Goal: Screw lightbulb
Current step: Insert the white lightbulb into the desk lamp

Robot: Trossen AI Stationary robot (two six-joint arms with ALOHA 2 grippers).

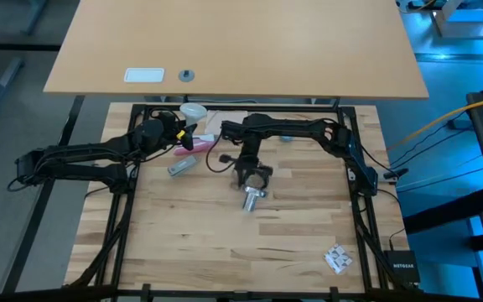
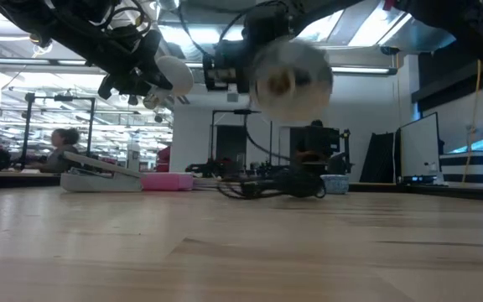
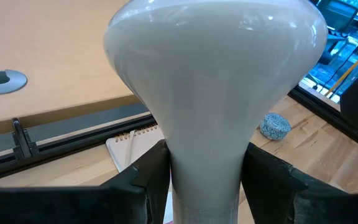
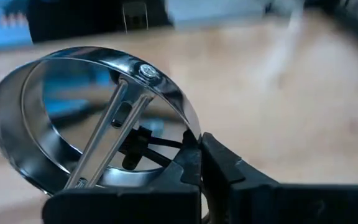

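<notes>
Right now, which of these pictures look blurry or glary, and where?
Low view: the silvery socket is a soft blur close to the lens, with bright ceiling lights behind. Right wrist view: the table beyond the socket is smeared and out of focus. Left wrist view: the lightbulb fills the frame, with pale glare on its globe.

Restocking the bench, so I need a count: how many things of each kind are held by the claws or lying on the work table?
Lightbulb: 1
Silvery socket: 1
Pink box: 1
Blue round cap: 1
Notepad: 1
Silver bar: 1
White packet: 1
Total: 7
</notes>
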